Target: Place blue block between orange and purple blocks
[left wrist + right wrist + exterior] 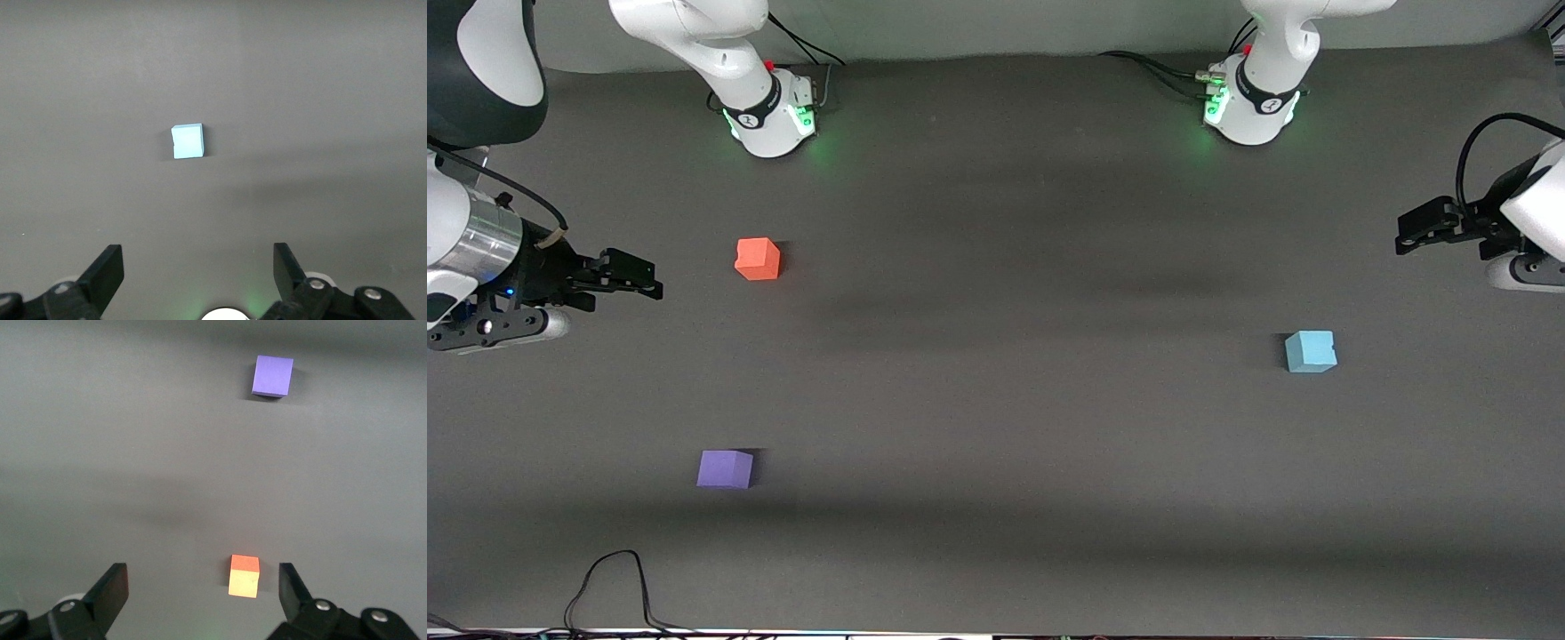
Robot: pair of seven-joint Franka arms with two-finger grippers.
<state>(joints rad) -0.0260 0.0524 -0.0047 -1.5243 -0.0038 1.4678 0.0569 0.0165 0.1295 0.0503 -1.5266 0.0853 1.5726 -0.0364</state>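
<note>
1. The small light sky-blue matte foam cube [1311,351] sits alone on the dark grey table [996,533], toward the left arm's end and well apart from the other two cubes.
2. The orange-red matte cube [758,259] and the violet-purple matte cube [725,468] lie toward the right arm's end; the purple one is nearer the front camera, with bare table between them.
3. The left gripper [1409,233] hangs over the table edge at its own end, fingers spread apart and empty; the blue cube shows ahead of it in the left wrist view [187,141].
4. The right gripper [651,283] waits over the table edge near the orange cube, fingers apart, holding nothing.
5. Risks, as I judge them: the foam cube may tilt or squirt out under an off-centre pinch; the carry spans most of the table, so the two arms could crowd each other; a low or skewed set-down could nudge the orange or purple cube.
</note>
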